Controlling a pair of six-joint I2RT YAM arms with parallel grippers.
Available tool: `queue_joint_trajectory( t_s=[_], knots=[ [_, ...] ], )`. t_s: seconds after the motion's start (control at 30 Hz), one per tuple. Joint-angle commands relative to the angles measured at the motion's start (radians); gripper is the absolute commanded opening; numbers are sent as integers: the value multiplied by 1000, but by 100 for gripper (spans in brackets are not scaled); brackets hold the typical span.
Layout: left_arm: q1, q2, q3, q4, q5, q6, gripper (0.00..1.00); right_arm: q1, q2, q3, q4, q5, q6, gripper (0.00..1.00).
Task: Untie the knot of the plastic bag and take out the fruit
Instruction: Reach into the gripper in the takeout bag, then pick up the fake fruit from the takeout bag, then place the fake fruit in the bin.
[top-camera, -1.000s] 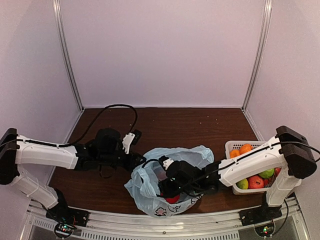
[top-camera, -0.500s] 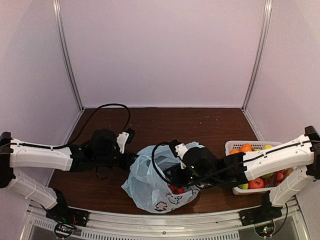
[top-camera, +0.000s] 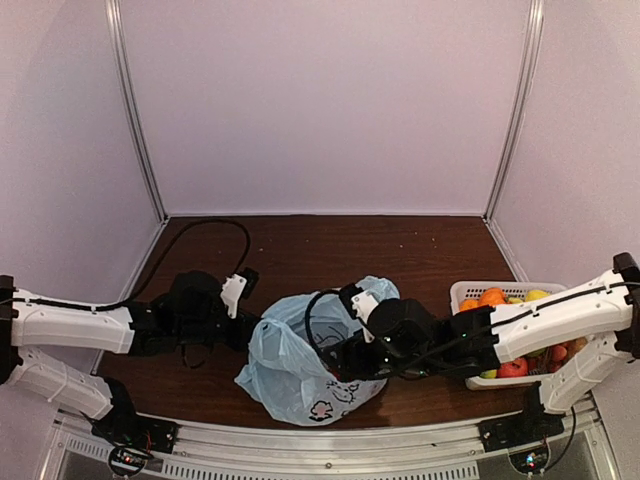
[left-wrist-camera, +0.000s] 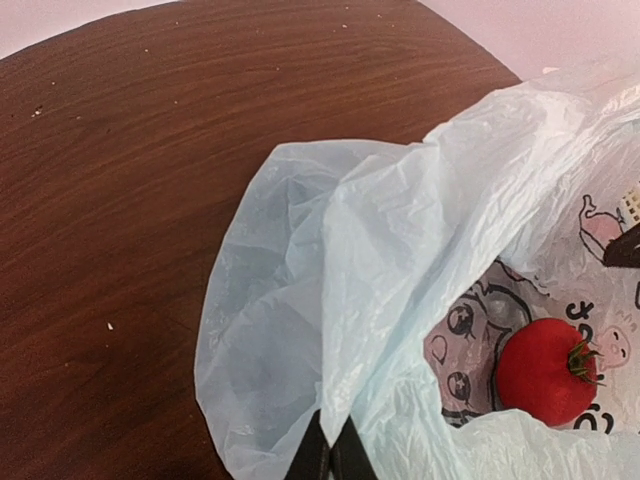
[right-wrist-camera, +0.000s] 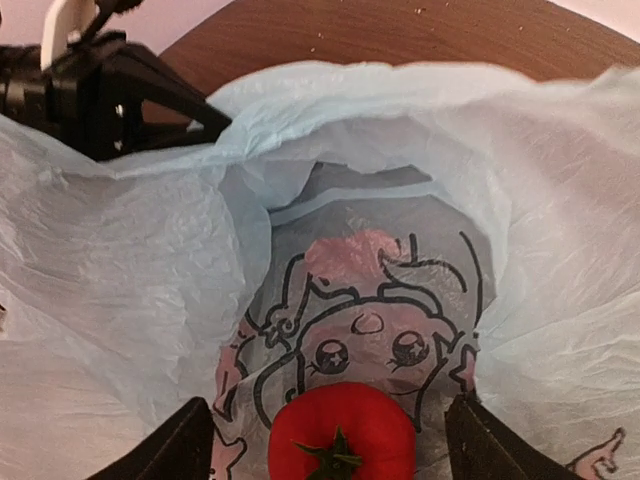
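Left claw (left-wrist-camera: 330, 462) is clenching on the near rim of the plastic bag (top-camera: 285, 360), its two tips pressed together with a fold of the thin blue film caught between them. Right claw (right-wrist-camera: 337, 440) is reaching into the bag's mouth from the other side with its fingers spread wide. They are standing on either side of a red fruit (left-wrist-camera: 545, 372) without touching it, so this claw is released and grasping nothing.

Underneath it all, the dark wooden desk (top-camera: 330, 245) is carrying the bag near its front edge, between the two arms. The bag is slumping there with its mouth gaping open, and the left arm is pulling one side of the rim up and away. The cartoon figures printed in black and pink are showing through the film on the inner wall.

At the right end of the desk a white mesh basket (top-camera: 462, 292) is sitting beside the right arm, well apart from the bag and holding several fruits, with an orange (top-camera: 491, 296) riding on top.

Down in the bag the red fruit is lying on the printed plastic. It is round and glossy, and its small green calyx is pointing toward the right wrist camera.
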Motion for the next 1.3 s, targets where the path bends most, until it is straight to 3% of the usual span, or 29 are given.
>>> queue_joint_trajectory(
  t_s=[0.0, 0.17, 0.43, 0.5, 0.6, 0.73, 1.0, 1.27],
  knots=[
    [7, -19, -3, 49, 4, 54, 0, 54, 114, -19, 13, -40, -8, 84],
    [6, -31, -2, 45, -6, 52, 0, 65, 215, 5, -10, -19, 6, 90],
    [6, -17, 11, 48, -8, 49, 0, 66, 258, -11, 10, 28, 21, 92],
    [7, -18, 11, 48, -6, 47, 0, 67, 267, -3, 18, 45, 7, 88],
    [6, -20, 11, 42, -4, 41, 0, 66, 267, 16, 29, 53, -14, 71],
    [6, -26, 7, 37, -8, 35, 0, 67, 241, 16, 43, 54, -27, 55],
    [17, -62, -12, 10, -39, 6, 0, 66, 90, 1, -3, 85, -22, 51],
    [154, -51, 54, -104, -34, -107, 0, 63, -132, 75, -109, 152, -48, 52]
  ],
)
